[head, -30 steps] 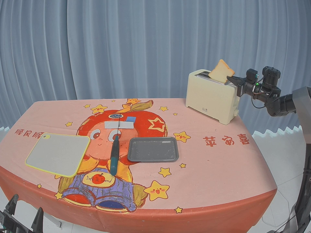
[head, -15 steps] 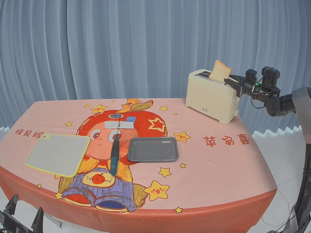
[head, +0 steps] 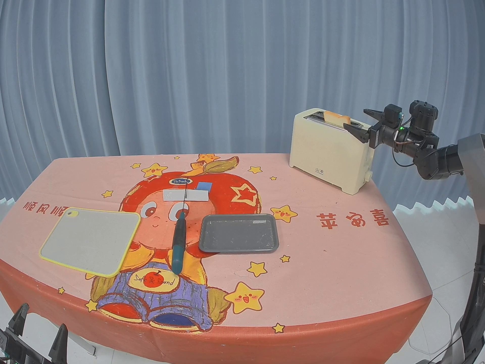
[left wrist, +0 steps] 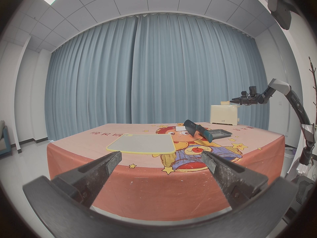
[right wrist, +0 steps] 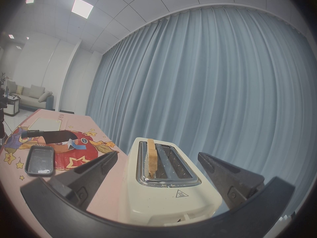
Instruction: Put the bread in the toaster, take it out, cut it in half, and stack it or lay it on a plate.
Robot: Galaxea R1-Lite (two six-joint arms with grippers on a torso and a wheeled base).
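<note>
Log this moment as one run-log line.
bread: upright in toaster slot | right gripper: open, near toaster top | left gripper: open, empty

Cream toaster [head: 331,150]; golden bread [head: 336,118]; grey tray [head: 238,233]; yellow-rimmed board [head: 91,239]; teal-handled knife [head: 178,243].

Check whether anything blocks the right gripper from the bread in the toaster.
Nothing visible does. The right gripper is open beside the top of the toaster, and the bread stands in a slot, top edge exposed.
</note>
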